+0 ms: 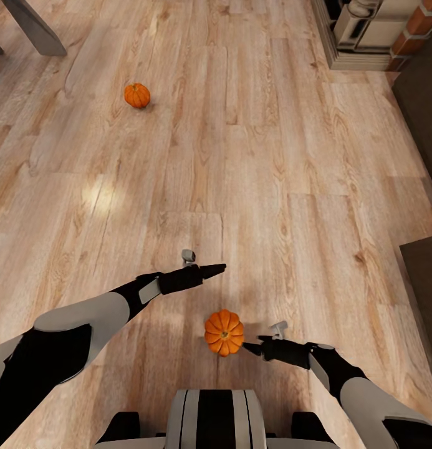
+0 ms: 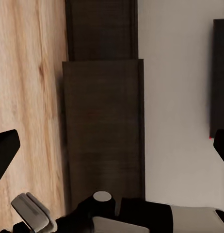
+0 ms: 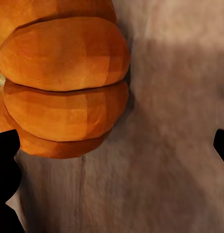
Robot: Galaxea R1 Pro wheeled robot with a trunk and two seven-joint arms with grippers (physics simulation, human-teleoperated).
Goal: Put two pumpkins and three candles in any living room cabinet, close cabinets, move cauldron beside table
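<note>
Orange and ribbed, the near pumpkin [image 1: 224, 332] sits on the light wood plank floor [image 1: 253, 187] just ahead of the robot's base [image 1: 214, 418]. The right gripper [image 1: 252, 348] points at it from the side, its tip just beside the pumpkin's flank; whether it touches cannot be told from the head view. In the right wrist view the pumpkin [image 3: 63, 77] looms close and off to one side of the gap, while the two dark fingertips [image 3: 6, 167] sit far apart at the picture's edges, so this gripper is spread wide and grasps nothing.

Slightly farther out, the left gripper [image 1: 212, 269] hangs over bare floor, well apart from either pumpkin. Its wrist view shows fingertips [image 2: 5, 150] at opposite edges, released and empty, looking toward the dark brown cabinet [image 2: 102, 126] against a pale wall [image 2: 177, 121].

Farther away, the second pumpkin [image 1: 136, 95] lies alone on the planks. Beyond it, at the far left corner, a dark grey angled leg [image 1: 33, 26] of the bench stands on the floor. At the far right are red bricks [image 1: 415, 31] of the fireplace.
</note>
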